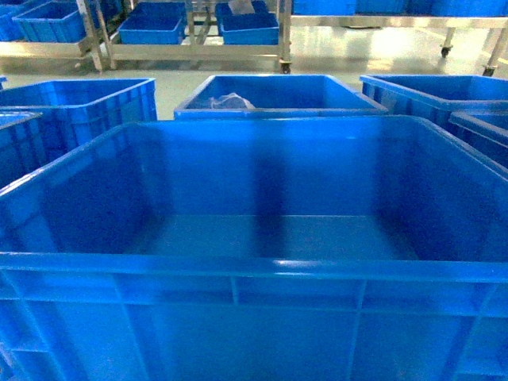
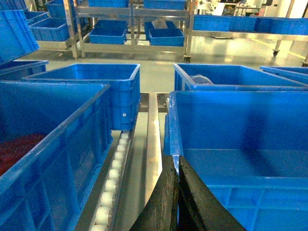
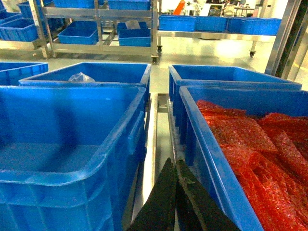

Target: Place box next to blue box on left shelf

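Note:
The box (image 1: 254,266) is a large empty blue crate that fills the head view right in front of me. My left gripper (image 2: 176,161) is shut on the near left corner of the box (image 2: 240,130), with a sliver of blue rim pinched between its black fingertips. My right gripper (image 3: 173,163) is shut, its tips together over the narrow gap along the right side of the box (image 3: 62,120). Neither gripper shows in the head view. Metal shelving (image 1: 48,49) with smaller blue boxes (image 1: 49,22) stands far back on the left.
A blue crate of red material (image 3: 250,144) sits close on the right, and another crate (image 2: 48,144) close on the left. A white roller rail (image 2: 113,183) runs between the rows. Further crates stand behind, one (image 1: 278,99) holding a plastic bag. More wheeled racks (image 1: 254,32) line the back.

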You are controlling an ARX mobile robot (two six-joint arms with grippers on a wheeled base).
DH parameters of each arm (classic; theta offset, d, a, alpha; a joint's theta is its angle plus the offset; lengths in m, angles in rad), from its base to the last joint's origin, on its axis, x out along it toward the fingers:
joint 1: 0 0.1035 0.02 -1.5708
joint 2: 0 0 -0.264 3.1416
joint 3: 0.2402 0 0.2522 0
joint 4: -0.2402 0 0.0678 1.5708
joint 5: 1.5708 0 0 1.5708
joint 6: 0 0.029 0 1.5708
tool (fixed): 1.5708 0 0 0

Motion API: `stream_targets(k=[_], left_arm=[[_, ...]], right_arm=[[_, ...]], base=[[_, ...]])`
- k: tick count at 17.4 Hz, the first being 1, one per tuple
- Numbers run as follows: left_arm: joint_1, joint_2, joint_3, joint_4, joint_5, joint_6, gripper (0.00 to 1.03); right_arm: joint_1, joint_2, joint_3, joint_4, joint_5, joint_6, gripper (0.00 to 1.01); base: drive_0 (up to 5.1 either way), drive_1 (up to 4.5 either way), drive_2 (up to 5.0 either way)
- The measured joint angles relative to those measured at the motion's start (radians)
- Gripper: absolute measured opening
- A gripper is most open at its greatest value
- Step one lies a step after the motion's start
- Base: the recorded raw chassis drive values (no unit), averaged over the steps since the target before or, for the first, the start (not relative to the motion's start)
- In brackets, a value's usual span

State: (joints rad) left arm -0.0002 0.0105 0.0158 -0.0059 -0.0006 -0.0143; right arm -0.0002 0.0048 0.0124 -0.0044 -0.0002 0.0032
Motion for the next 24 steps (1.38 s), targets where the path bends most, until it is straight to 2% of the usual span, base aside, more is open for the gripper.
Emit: stream_targets(k=[1,2,8,9,10,24], left_arm=[[0.0,0.0,0.0,0.0,0.0,0.0,0.03],[0.0,0.0,0.0,0.0,0.0,0.0,0.13],[0.0,0.0,0.0,0.0,0.0,0.0,0.88],[0.0,0.0,0.0,0.0,0.0,0.0,1.0],[0.0,0.0,0.0,0.0,0.0,0.001,0.97],[0.0,0.0,0.0,0.0,0.0,0.001,0.98]], right_arm=[[0.0,0.0,0.0,-0.001,0.0,-0.001,0.06],[0.0,0.0,0.0,0.0,0.0,-0.001,0.19],[0.0,0.0,0.0,0.0,0.0,-0.001,0.92],[0.0,0.0,0.0,0.0,0.0,0.0,1.0],[0.0,0.0,0.0,0.0,0.0,-0.001,0.97],[0.0,0.0,0.0,0.0,0.0,0.0,0.98]], base=[[0.0,0.0,0.0],[0.0,0.0,0.0],[0.0,0.0,0.0],[0.0,0.0,0.0],[0.0,0.0,0.0],[0.0,0.0,0.0]])
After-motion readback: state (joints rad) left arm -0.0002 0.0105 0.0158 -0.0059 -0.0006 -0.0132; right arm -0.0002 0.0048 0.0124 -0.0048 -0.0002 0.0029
